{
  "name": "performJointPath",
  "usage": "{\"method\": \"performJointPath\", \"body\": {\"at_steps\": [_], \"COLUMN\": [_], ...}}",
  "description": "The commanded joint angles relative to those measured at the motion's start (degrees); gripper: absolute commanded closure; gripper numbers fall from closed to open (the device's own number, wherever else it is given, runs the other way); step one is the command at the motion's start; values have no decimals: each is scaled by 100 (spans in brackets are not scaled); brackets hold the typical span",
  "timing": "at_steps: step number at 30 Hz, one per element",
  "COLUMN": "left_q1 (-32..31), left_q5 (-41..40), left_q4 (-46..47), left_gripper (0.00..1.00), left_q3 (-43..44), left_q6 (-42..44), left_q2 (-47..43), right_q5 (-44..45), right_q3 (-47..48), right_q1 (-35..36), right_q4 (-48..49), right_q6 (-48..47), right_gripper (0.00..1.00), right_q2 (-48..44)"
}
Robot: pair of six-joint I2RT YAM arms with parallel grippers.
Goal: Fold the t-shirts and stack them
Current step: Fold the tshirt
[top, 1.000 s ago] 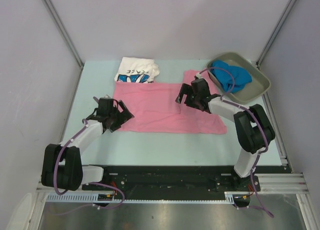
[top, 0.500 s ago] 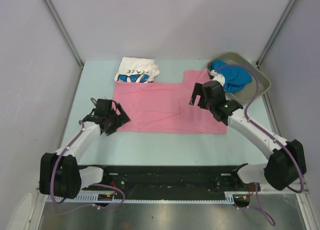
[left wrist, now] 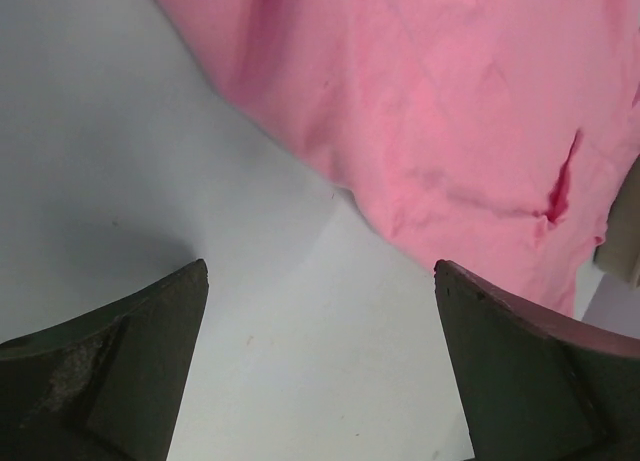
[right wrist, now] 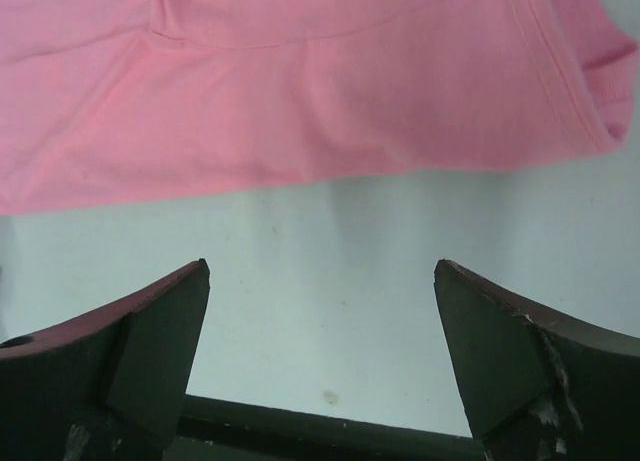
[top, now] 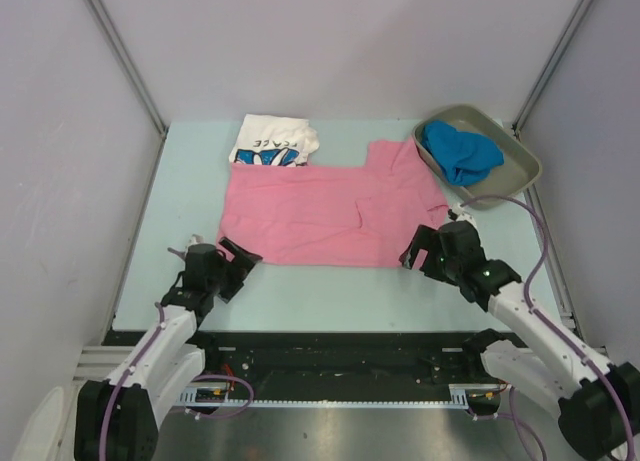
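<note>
1. Step in hand, as judged: opening the first fold of the pink t-shirt (top: 320, 211), which lies spread flat.
2. Your left gripper (top: 232, 264) has its jaws apart and empty, with the shirt's near corner just ahead of it.
3. Your right gripper (top: 415, 251) is likewise apart and empty, the hem just ahead.
4. Next move calls for both to advance, lower and pinch the near hem corners together.

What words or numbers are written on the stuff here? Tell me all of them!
White t-shirt: one row of dark capital letters above the blue print, perhaps ending in "ACE", but too small and blurred to read for sure.
Pink t-shirt: no words show.
Blue t-shirt: no words show.
Tray: no label shows.
</note>
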Motion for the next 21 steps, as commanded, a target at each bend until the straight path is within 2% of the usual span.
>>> {"method": "performJointPath", "body": {"at_steps": [1, 5, 8, 15, 21], "left_q1": [118, 135, 135, 135, 188], "left_q5": [-172, -111, -23, -111, -164], "left_q4": [688, 978, 1110, 864, 899], "left_gripper": [0, 0, 1, 5, 8], "left_q3": [-411, -553, -544, -307, -263], "left_q6": [-802, -1031, -1136, -1155, -1189], "left_q2": [-289, 35, 440, 933, 1179], "right_q5": [-551, -395, -86, 529, 889], "right_q3": [-702, -1328, -1592, -1997, -2374], "right_q1": [-106, -88, -44, 8, -9], "right_q4": [477, 680, 628, 347, 689], "right_q6": [1036, 2160, 2600, 3199, 3577], "right_gripper": [0, 0, 0, 0, 1], "right_q2": [-1003, -1987, -2278, -2508, -2359]}}
